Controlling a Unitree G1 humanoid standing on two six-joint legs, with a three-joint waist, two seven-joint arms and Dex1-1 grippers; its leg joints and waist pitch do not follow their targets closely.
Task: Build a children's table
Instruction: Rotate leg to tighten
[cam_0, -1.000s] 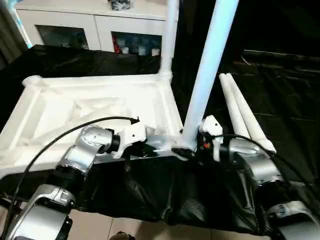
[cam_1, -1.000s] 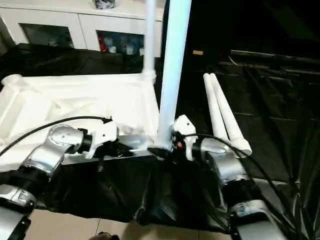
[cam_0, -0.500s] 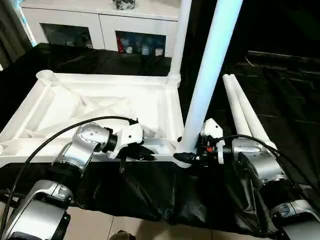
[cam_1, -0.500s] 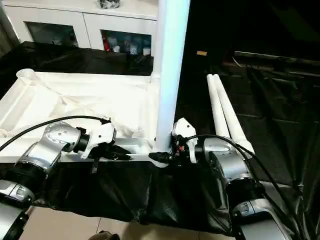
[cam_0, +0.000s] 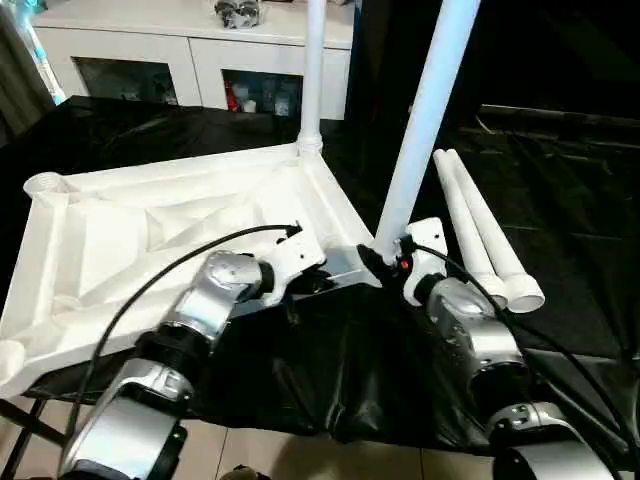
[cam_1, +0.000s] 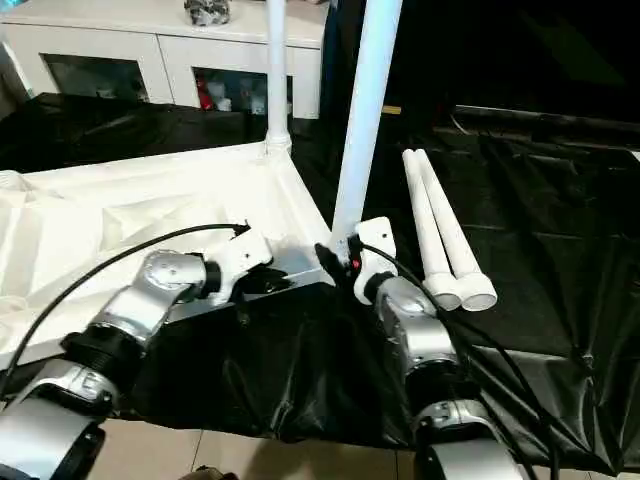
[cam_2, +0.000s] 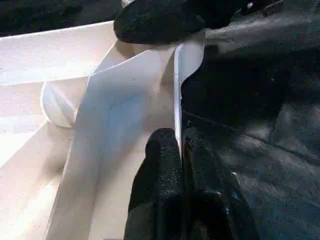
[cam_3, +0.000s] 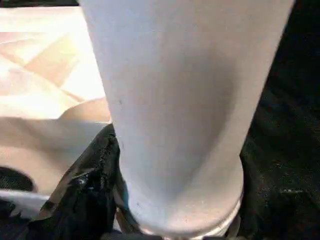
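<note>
The white table top (cam_0: 170, 225) lay ribs-up on the black-draped worktop (cam_0: 560, 200). The right claw (cam_0: 377, 262) was clamped around the foot of 1 leg (cam_0: 420, 120), its long axis nearly upright and leaning slightly, directly over the near right corner socket. The left claw (cam_2: 180, 150) pinched the top's near rim just beside that corner. Another leg (cam_0: 312, 75) stood in the far socket; 2 spare legs (cam_0: 480, 225) lay nearest the right arm.
</note>
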